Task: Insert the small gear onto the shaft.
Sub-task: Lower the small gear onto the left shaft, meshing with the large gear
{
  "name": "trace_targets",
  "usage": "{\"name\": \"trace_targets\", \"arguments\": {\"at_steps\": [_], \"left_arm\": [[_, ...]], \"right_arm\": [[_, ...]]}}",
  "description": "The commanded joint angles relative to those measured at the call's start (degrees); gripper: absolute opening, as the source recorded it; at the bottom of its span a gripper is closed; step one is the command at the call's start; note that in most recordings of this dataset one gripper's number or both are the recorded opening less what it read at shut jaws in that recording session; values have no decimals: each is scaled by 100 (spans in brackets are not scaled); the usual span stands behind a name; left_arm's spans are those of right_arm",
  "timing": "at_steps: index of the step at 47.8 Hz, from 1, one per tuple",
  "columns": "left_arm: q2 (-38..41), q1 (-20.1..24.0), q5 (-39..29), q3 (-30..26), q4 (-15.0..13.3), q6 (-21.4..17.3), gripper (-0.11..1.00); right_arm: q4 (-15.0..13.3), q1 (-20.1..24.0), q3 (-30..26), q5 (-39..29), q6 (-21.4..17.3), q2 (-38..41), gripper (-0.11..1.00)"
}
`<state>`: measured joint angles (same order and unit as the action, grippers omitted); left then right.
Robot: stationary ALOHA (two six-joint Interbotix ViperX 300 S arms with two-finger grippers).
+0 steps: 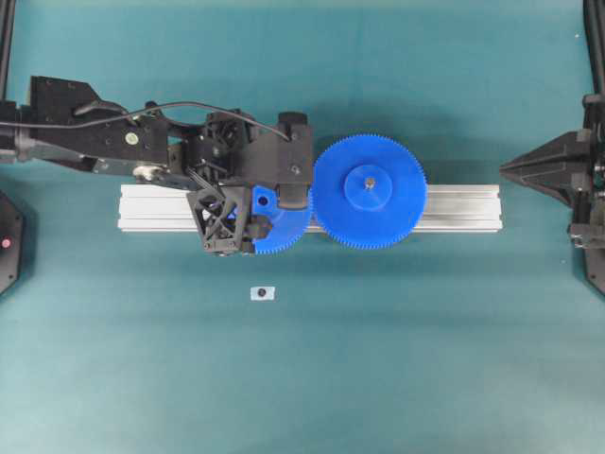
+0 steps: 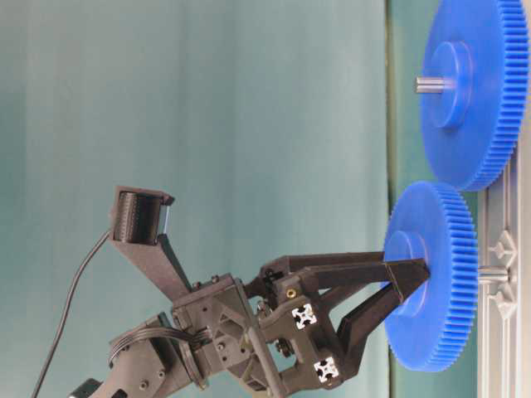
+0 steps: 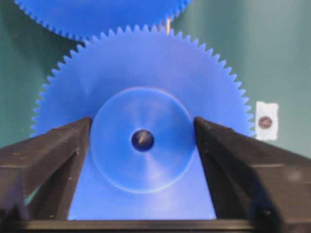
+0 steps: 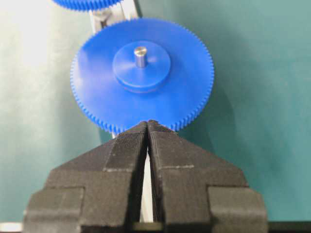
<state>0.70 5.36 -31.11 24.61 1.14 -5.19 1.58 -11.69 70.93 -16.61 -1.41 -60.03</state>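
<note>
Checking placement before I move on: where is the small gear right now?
In the overhead view the small gear is held above the aluminium rail, left of centre, teeth raised above the larger gear's, partly hidden under the left pincer.

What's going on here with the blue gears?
The left gripper holds the small gear above the metal rail, its fingers on either side of the hub, roughly at its edges. The gear's teeth are raised above those of the large gear beside it. The right gripper rests shut off to the side.

Small gear (image 3: 141, 141) – smooth blue plastic, grooved rail (image 1: 463, 208) – brushed aluminium, left gripper (image 3: 142, 145) – matt black plastic.
</note>
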Motion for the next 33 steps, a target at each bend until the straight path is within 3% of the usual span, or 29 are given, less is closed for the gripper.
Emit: {"name": "trace_targets", "arguments": {"at_steps": [1,16,33], "left_arm": [[-35,18,9,-44,9,70,88],[-88,9,-272,-149,9,387,87],[-167,-26,-334,-176,9,422,87]], "right_arm": [[-9,-18,-70,53,-44,35,11],[0,-18,-62,53,-44,26,11],[0,-9,-62,53,-44,26,11]]}}
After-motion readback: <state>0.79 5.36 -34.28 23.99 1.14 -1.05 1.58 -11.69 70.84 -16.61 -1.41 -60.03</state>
